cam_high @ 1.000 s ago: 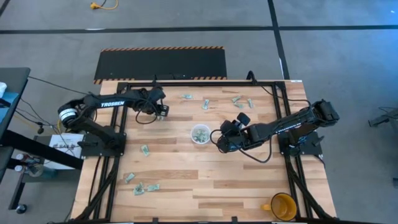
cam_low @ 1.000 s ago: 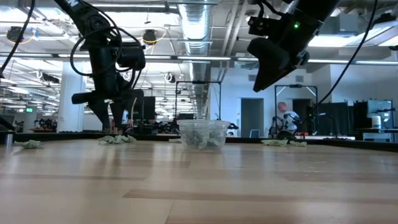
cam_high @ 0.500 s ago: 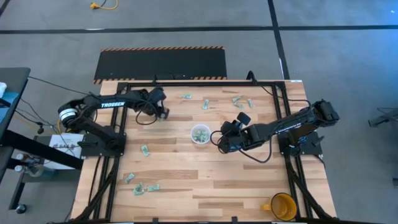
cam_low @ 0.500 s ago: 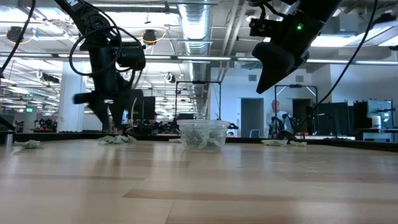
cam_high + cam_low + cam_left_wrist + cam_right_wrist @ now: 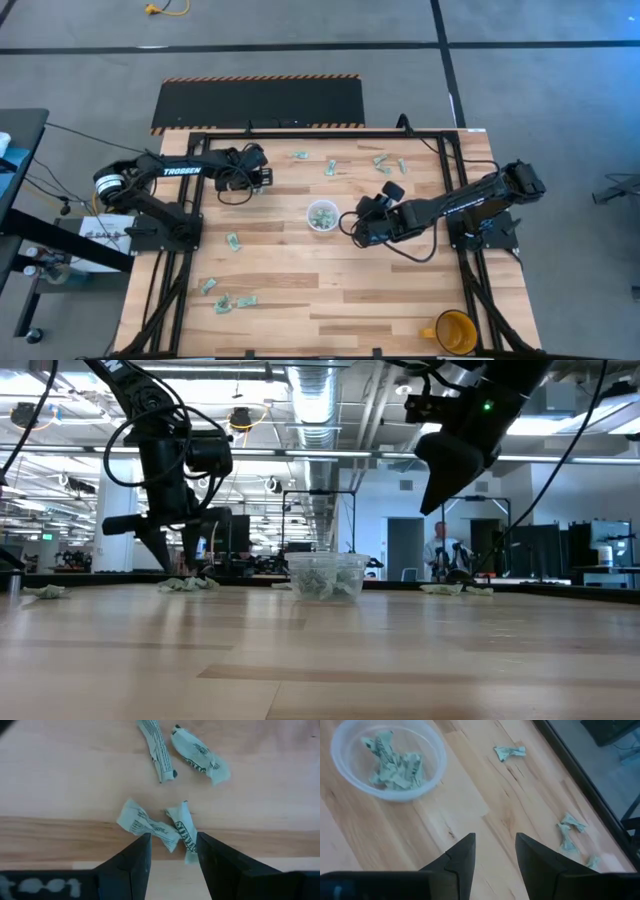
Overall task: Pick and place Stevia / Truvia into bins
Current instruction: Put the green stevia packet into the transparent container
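Both fingers sets open, empty: left (image 5: 170, 857) over sachets (image 5: 150, 826); right (image 5: 495, 855) beside cup (image 5: 387, 760).

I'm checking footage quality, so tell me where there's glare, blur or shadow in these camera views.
Low view: bright ceiling lights behind silhouette both arms, and the near table is soft. Left wrist view: sachets sharp, evenly lit, with the dark fingers blurred. Right wrist view: cup fairly clear, with a mild sheen on the wood. High view: even light, faint shadows.
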Controlling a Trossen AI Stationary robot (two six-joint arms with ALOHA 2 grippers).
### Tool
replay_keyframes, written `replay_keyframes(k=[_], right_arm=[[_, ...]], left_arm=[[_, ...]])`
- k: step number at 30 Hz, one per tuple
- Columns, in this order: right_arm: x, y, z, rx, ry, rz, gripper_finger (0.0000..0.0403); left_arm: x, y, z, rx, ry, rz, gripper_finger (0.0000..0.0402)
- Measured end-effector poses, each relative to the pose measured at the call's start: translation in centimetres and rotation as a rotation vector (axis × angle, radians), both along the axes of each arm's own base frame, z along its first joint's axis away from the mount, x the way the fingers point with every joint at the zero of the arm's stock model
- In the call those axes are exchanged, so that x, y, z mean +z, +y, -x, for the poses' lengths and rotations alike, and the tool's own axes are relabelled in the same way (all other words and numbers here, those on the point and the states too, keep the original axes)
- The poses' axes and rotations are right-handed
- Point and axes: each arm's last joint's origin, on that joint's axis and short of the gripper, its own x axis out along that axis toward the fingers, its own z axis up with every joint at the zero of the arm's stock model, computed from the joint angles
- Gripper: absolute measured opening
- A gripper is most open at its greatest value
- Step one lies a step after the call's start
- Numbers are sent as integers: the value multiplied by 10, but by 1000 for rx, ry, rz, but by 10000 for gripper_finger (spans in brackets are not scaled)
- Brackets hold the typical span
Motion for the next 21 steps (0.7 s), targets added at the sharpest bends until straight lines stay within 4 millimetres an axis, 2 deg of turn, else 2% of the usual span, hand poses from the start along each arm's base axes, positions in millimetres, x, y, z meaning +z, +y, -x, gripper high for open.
replay_keyframes(k=[15,21], right_arm=[[-2,-5,5,-12,71,17,134],[-2,-12,5,-35,77,17,134]], left_arm=[[0,-3,-1,36,-16,25,148],[0,-3,-1,31,5,-1,175]])
